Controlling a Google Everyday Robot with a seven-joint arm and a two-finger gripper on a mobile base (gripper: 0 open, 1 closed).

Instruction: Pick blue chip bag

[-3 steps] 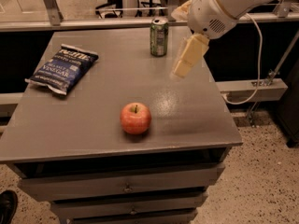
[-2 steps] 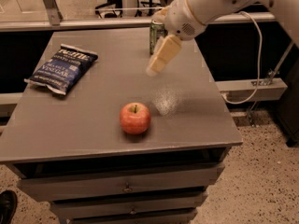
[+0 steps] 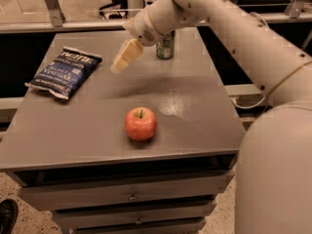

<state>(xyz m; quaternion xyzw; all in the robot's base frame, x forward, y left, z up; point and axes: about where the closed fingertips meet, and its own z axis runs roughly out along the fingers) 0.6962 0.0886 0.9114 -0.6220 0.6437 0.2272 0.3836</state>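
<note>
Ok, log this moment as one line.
pincer: over grey table, beside dark navy foil chip bag, not touching | bag: lying flat, ungrasped | round red apple: front centre

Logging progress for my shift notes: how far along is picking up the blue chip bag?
Done: nothing grasped; the dark navy foil chip bag lies untouched on the left of the grey table. In hand: the cream gripper hovers above the tabletop, right of the bag. Left: reach the bag, grip it, lift it.
</note>
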